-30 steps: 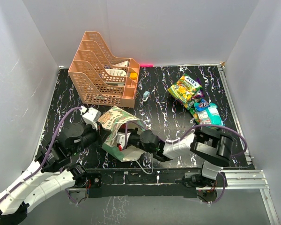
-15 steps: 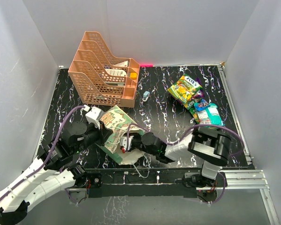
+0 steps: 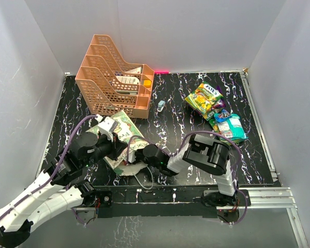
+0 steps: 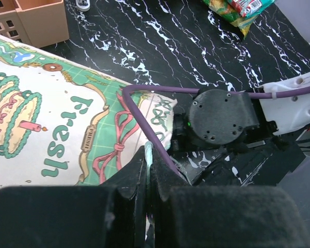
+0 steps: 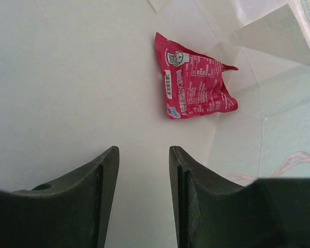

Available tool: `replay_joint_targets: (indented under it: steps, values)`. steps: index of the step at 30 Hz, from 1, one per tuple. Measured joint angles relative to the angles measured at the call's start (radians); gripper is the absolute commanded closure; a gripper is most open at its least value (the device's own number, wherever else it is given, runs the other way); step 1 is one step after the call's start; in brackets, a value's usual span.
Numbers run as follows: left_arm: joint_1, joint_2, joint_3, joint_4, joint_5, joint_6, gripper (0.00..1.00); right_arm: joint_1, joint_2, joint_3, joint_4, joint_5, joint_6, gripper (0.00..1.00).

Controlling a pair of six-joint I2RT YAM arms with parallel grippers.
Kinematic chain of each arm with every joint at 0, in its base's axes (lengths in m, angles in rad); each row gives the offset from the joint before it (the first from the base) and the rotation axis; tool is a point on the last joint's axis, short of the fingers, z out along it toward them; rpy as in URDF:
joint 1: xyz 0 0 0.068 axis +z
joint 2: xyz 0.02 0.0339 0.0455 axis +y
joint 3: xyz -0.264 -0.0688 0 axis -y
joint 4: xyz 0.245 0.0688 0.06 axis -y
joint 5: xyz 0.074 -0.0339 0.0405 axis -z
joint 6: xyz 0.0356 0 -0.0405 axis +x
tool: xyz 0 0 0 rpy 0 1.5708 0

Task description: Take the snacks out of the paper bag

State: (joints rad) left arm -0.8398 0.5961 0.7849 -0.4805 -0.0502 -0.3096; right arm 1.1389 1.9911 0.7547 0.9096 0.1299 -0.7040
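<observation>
The left hand (image 4: 147, 173) clamped the paper bag (image 4: 51, 124) rim. Inside, the right hand (image 5: 143, 173) stood parted before a pink snack (image 5: 195, 82).

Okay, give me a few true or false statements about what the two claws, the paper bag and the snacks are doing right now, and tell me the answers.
1. The left claw is shut on the edge of the paper bag. True.
2. The right claw is clamped on the pink packet. False: its jaws stand open, and the packet lies ahead of them inside the bag, untouched.
3. Several snack packets lie on the right side of the table. True.
4. The paper bag stands inside the orange rack. False: it lies outside the rack, on its near side.
</observation>
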Motion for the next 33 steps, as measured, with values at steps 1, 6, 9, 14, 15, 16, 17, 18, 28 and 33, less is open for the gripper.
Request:
replay_joint_targets:
  steps: [1, 6, 9, 14, 15, 16, 17, 18, 28, 33]
  values:
    - [0.0, 0.006, 0.004, 0.002, 0.005, 0.0, 1.0, -0.003, 0.008, 0.012, -0.001, 0.0, -0.003, 0.55]
    - [0.0, 0.079, 0.077, 0.005, 0.016, -0.006, 1.0, -0.01, 0.016, 0.027, 0.022, -0.01, -0.005, 0.55]
    - [0.0, 0.137, 0.152, 0.01, 0.016, -0.009, 1.0, -0.01, 0.016, -0.005, 0.095, -0.027, -0.01, 0.55]
    - [0.0, 0.164, 0.218, 0.024, 0.018, -0.001, 1.0, -0.01, 0.016, -0.066, 0.166, -0.054, -0.071, 0.54]
    - [0.0, 0.16, 0.22, 0.023, 0.02, 0.003, 1.0, -0.01, 0.016, -0.066, 0.172, -0.057, -0.095, 0.54]
    - [0.0, 0.154, 0.22, 0.023, 0.023, 0.004, 1.0, -0.01, 0.016, -0.065, 0.174, -0.058, -0.105, 0.53]
    - [0.0, 0.149, 0.22, 0.022, 0.029, 0.007, 1.0, -0.01, 0.016, -0.063, 0.173, -0.058, -0.12, 0.53]
    - [0.0, 0.145, 0.22, 0.022, 0.034, 0.011, 1.0, -0.01, 0.016, -0.057, 0.163, -0.057, -0.14, 0.53]
    - [0.0, 0.122, 0.215, 0.023, 0.1, 0.029, 1.0, -0.01, 0.082, 0.114, 0.075, -0.071, -0.252, 0.5]
    - [0.0, 0.149, 0.214, 0.025, 0.138, 0.031, 1.0, -0.011, 0.129, 0.188, 0.04, -0.085, -0.264, 0.49]
